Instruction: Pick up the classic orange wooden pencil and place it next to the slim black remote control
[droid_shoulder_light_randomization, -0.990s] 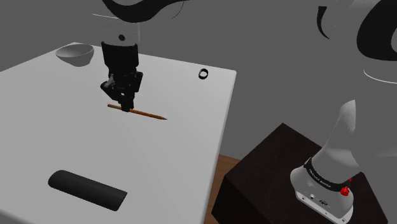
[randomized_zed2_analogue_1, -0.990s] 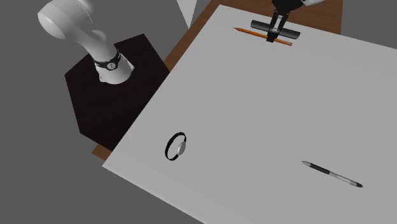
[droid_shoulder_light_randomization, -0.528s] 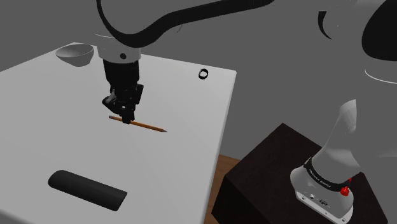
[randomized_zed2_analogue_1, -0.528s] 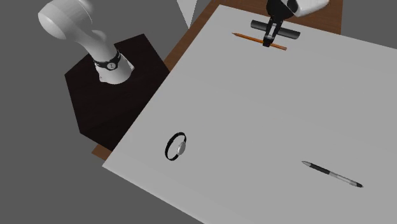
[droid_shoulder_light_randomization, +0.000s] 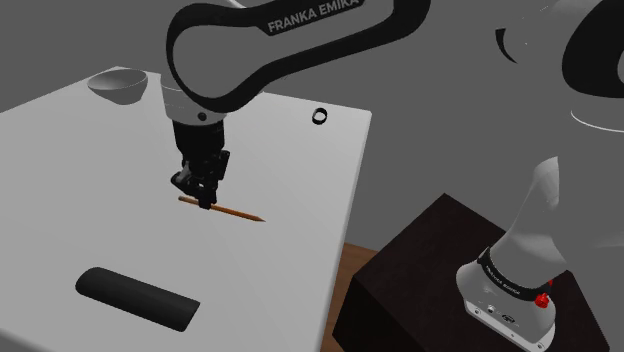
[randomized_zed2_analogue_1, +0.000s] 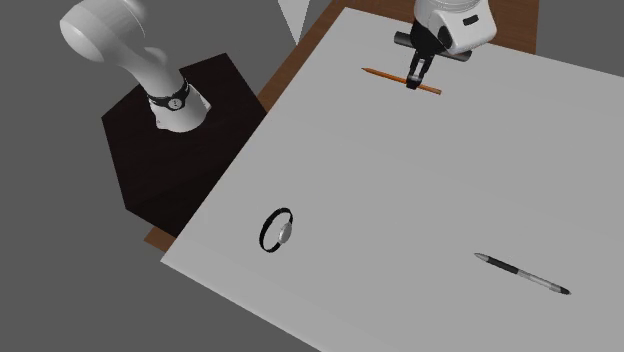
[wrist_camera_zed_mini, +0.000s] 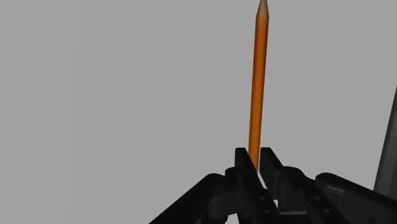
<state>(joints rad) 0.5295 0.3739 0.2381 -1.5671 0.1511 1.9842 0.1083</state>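
Shoulder view first, from its left: the slim dark remote (droid_shoulder_light_randomization: 137, 297) lies toward the near edge of the pale counter (droid_shoulder_light_randomization: 60, 190). Further right, near the counter's middle, the tool (droid_shoulder_light_randomization: 205, 200) points down and pinches the orange pencil (droid_shoulder_light_randomization: 238, 212) close to its blunt end, with the tip aimed toward that view's right. The wrist view confirms both fingers pressed on the shaft. Whether the pencil is clear of the counter we cannot tell. We judge the grasp done and the rest ahead: pencil and remote are well apart, so the carry, the lowering beside the remote and the release are left.
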